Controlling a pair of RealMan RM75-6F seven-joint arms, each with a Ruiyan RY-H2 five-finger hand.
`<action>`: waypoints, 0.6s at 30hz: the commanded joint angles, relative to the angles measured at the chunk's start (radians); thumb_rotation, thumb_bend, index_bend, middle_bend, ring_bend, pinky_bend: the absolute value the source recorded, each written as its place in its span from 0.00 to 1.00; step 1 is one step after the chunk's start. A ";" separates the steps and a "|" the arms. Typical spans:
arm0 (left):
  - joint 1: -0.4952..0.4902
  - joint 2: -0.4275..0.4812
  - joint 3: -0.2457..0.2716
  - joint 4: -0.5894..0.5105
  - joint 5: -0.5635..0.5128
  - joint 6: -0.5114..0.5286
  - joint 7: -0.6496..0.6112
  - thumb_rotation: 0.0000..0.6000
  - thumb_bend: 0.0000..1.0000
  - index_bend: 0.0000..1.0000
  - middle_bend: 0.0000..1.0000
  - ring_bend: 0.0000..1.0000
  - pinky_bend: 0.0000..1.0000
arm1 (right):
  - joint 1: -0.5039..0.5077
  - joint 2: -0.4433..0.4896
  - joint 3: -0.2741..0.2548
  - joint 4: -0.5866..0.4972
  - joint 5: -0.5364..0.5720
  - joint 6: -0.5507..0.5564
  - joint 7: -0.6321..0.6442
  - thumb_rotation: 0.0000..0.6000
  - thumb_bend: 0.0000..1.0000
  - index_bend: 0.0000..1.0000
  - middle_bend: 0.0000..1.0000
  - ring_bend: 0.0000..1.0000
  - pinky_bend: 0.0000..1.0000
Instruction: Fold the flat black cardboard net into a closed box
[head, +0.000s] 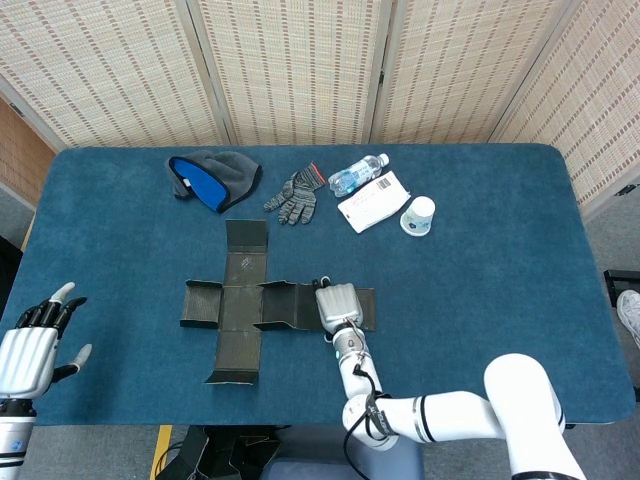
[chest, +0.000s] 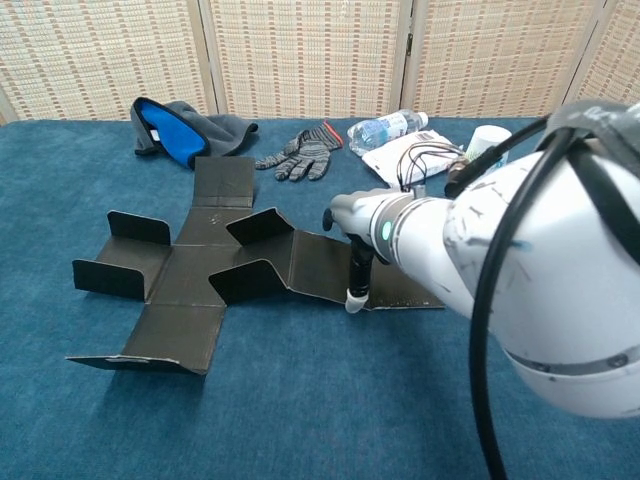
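1. Overhead, the black cardboard net (head: 262, 306) lies flat on the blue table (head: 480, 260), side flaps raised; the right hand (head: 336, 306) rests on its right panel, holding nothing, finger spread unclear; the left hand (head: 32, 345) hovers empty, fingers apart, well left.
2. Chest view: a fingertip (chest: 354, 298) of the right hand (chest: 352, 225) touches the net's (chest: 190, 275) near edge; a grey glove (chest: 300, 152) lies behind.

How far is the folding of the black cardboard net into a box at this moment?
Done: very little. The black cardboard net lies spread on the blue table, only some small flaps raised. In hand: the right hand is over the net's long right panel, with a fingertip down at its near edge. The left hand is open, away from the net. Left: raising all walls and closing the lid.
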 joint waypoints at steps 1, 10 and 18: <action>0.001 -0.001 0.000 0.003 -0.001 0.001 0.000 1.00 0.25 0.20 0.10 0.17 0.23 | 0.011 -0.014 0.002 0.019 0.004 -0.009 -0.002 1.00 0.01 0.10 0.13 0.78 0.92; 0.002 -0.001 0.001 0.018 0.001 -0.001 -0.018 1.00 0.25 0.20 0.10 0.18 0.23 | 0.032 -0.058 0.004 0.090 -0.008 -0.014 0.005 1.00 0.01 0.10 0.13 0.78 0.92; 0.007 0.001 0.000 0.030 -0.003 0.002 -0.034 1.00 0.25 0.20 0.10 0.18 0.23 | 0.044 -0.092 0.014 0.138 -0.019 -0.036 0.012 1.00 0.05 0.10 0.14 0.78 0.92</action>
